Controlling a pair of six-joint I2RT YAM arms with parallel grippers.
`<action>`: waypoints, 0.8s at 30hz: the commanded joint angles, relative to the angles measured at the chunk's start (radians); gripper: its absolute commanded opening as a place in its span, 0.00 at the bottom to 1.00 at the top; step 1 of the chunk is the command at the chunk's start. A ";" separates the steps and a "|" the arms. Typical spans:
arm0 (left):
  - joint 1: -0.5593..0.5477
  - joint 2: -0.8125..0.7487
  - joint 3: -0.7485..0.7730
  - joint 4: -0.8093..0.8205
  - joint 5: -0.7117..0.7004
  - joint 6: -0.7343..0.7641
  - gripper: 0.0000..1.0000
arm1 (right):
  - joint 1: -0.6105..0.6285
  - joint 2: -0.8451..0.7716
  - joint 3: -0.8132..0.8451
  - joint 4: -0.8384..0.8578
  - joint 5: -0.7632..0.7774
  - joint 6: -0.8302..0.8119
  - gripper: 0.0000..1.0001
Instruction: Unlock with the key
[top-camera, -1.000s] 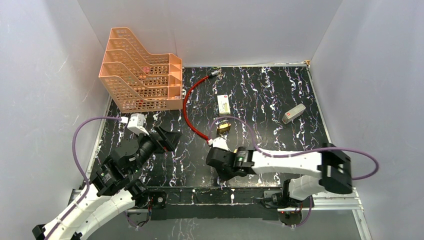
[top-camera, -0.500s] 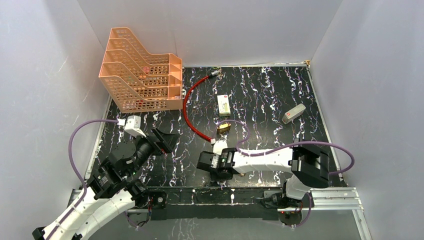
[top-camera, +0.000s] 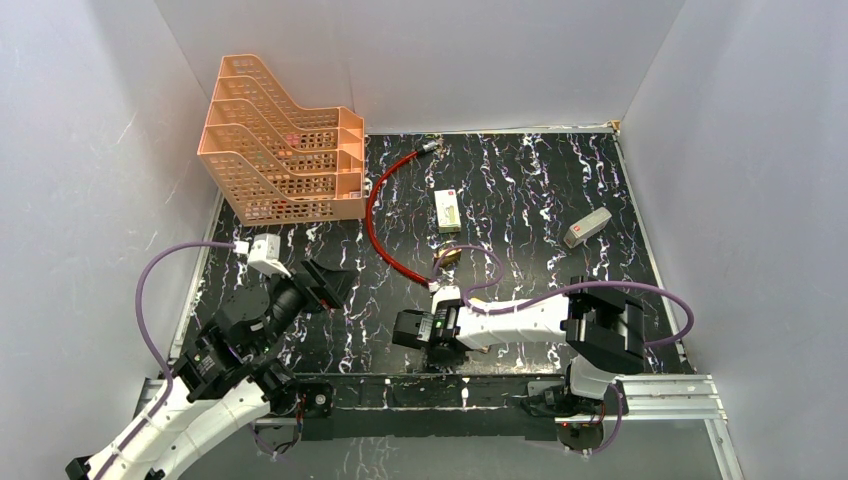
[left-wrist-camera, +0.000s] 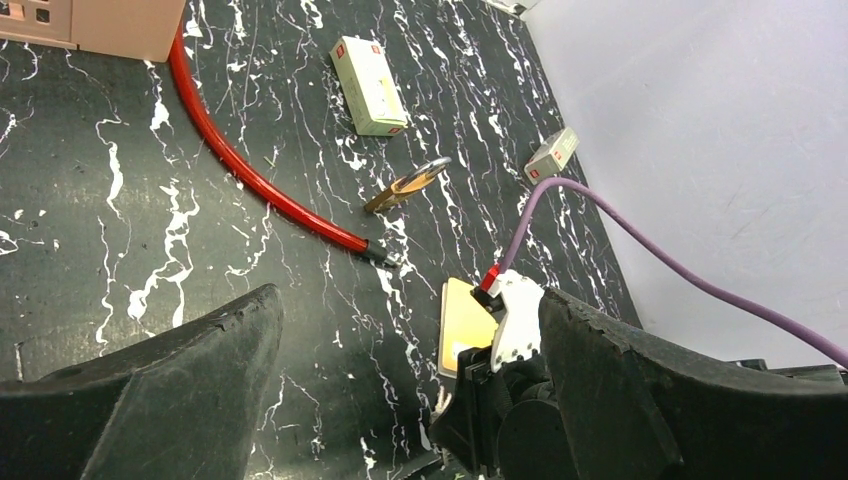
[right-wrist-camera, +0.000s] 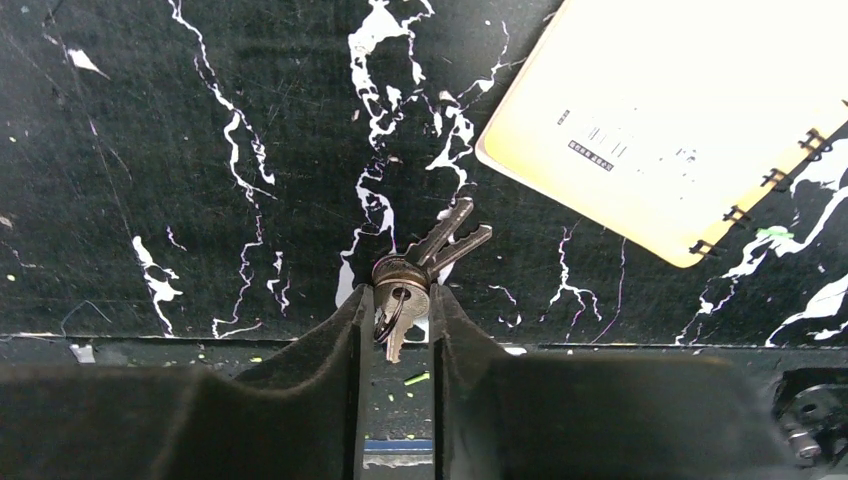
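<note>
Over on the left, the left gripper hangs above the black marbled table with its jaws spread wide and nothing between them, pointing toward 2 o'clock. Beyond it, at 11 o'clock on the table, stands an orange tiered file rack. Just right of the rack a red cable loop curves from 12 o'clock down toward the middle, and a brass padlock lies near its lower metal end, apart from it. At 6 o'clock from the padlock, low by the near edge of the table, the right gripper points almost straight down. Its fingers are drawn in close on the key, a small bunch on a ring: the heads sit pinched between the tips and two blades splay out toward 1 o'clock. A yellow spiral notebook lies just beyond the key, not touching it. Farther right, a small white carton lies at 12 o'clock from the padlock, and a grey-white box lies at 3 o'clock, near the right wall.
</note>
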 joint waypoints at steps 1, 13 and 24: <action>-0.003 -0.021 0.004 -0.011 -0.010 0.005 0.95 | 0.005 -0.017 0.017 -0.012 0.022 -0.001 0.22; -0.004 -0.014 0.012 -0.014 -0.009 0.005 0.95 | 0.005 -0.060 0.025 -0.016 0.018 -0.024 0.00; -0.003 0.004 0.011 -0.006 -0.002 0.003 0.95 | 0.005 -0.090 -0.013 0.028 -0.003 -0.040 0.15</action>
